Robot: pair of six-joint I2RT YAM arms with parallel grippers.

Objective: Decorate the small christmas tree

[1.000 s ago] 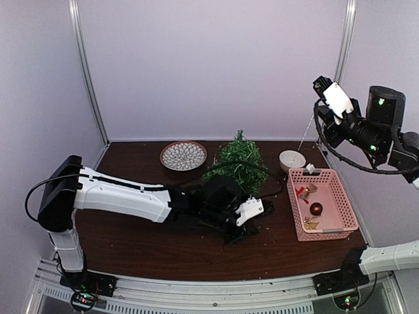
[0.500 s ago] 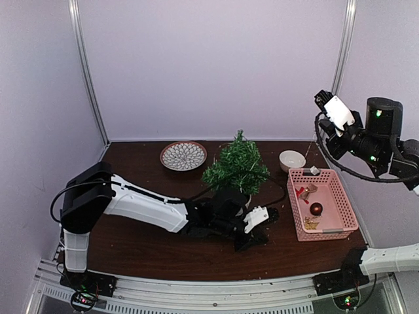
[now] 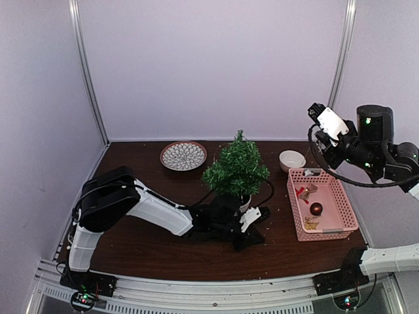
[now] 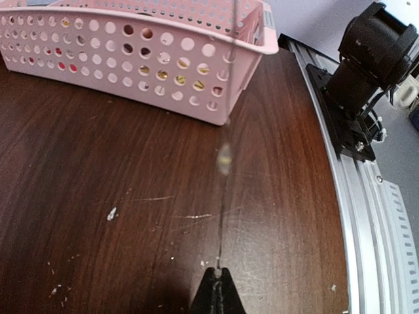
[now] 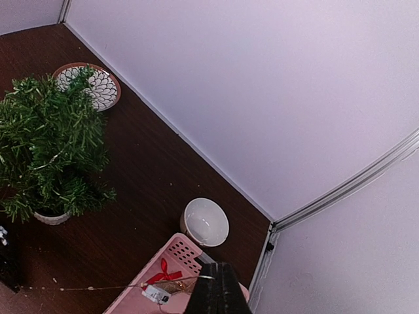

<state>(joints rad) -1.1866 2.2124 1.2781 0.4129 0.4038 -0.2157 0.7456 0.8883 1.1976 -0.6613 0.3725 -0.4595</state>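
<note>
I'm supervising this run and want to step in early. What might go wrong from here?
1. The thin wire, pinched by the shut left claw and right claw, crosses the pink basket and may snag its rim.
2. The left arm lies close beside the small christmas tree; a sweep might tip it.

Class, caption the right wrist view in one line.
The right gripper pinches a thin wire above the pink basket; white bowl, small christmas tree and patterned plate stand on the table.
</note>
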